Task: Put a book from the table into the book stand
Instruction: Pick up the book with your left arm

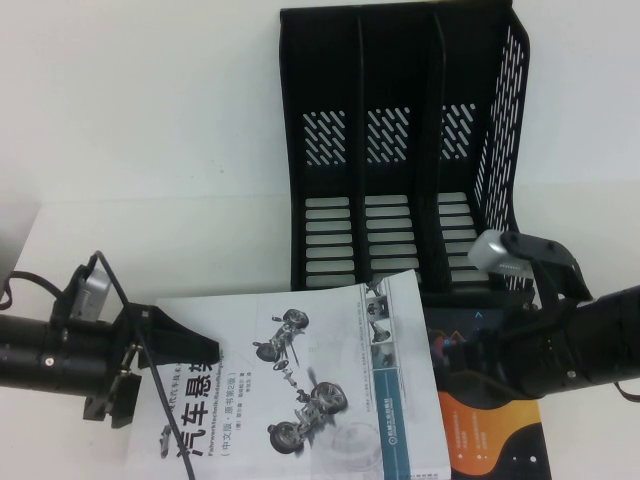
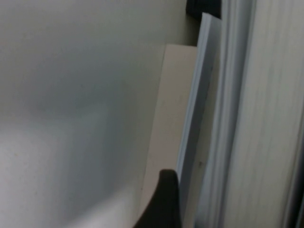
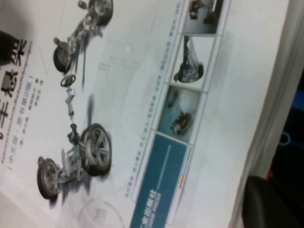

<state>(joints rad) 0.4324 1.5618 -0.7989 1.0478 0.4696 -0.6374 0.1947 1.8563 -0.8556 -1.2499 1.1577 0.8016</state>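
Book (image 1: 300, 375): large white paperback, bold black Chinese title, grey car-suspension drawing, teal band with small photos along the cover's bottom edge, at the right; lies partly on the dark navy book at the table's near edge, slightly rotated, far corner just short of the book stand's base. Left side: left gripper (image 1: 150, 355) sits at the book's left edge, arm coming in low and roughly horizontal from the left, jaws spread wide, upper finger over the cover's corner, lower one beside the title; not gripping anything. Left wrist view shows the stacked page edges (image 2: 209, 118) close up with a dark fingertip (image 2: 164, 199) next to them. Bare white table left of and behind the book. Book stand (image 1: 400, 150): black, three upright slots, perforated walls, all slots vacant. Right: right gripper (image 1: 455, 365) low at the book's right edge, over the dark navy book with orange shapes (image 1: 495, 425); can't tell its jaw state.
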